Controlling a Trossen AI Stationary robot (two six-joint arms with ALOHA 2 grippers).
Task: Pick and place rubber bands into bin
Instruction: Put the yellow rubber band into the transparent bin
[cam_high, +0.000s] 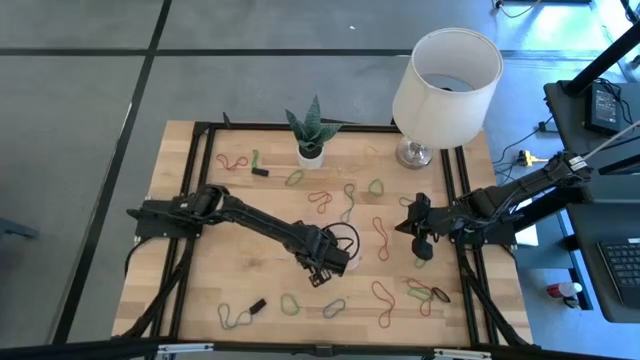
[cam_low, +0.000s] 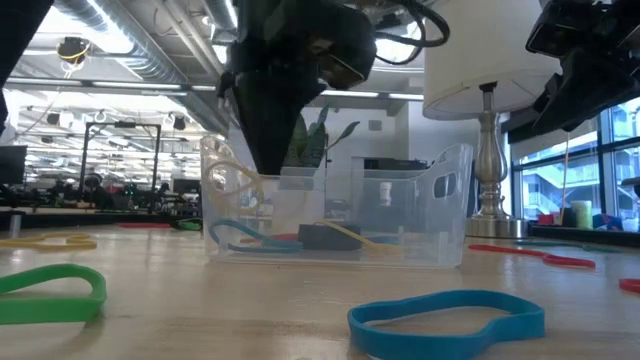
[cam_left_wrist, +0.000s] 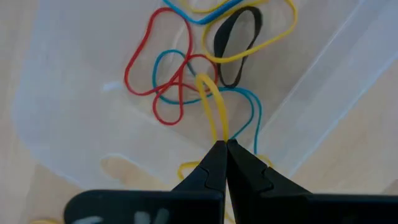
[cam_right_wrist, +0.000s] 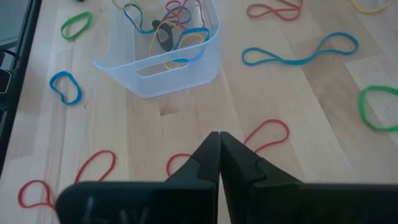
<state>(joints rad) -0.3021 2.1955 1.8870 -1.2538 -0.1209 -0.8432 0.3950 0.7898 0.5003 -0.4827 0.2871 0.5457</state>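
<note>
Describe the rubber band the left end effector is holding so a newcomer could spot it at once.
Start at the small clear plastic bin near the middle of the wooden table. The left end effector hangs over it, shut on a thin yellow rubber band loop. Unlike the red and blue bands lying in the bin, it dangles from the fingertips.

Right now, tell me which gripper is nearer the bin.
Left. The left gripper hangs over the bin, shut on a yellow band. The right gripper is shut and empty, off to the bin's side over bare table.
</note>
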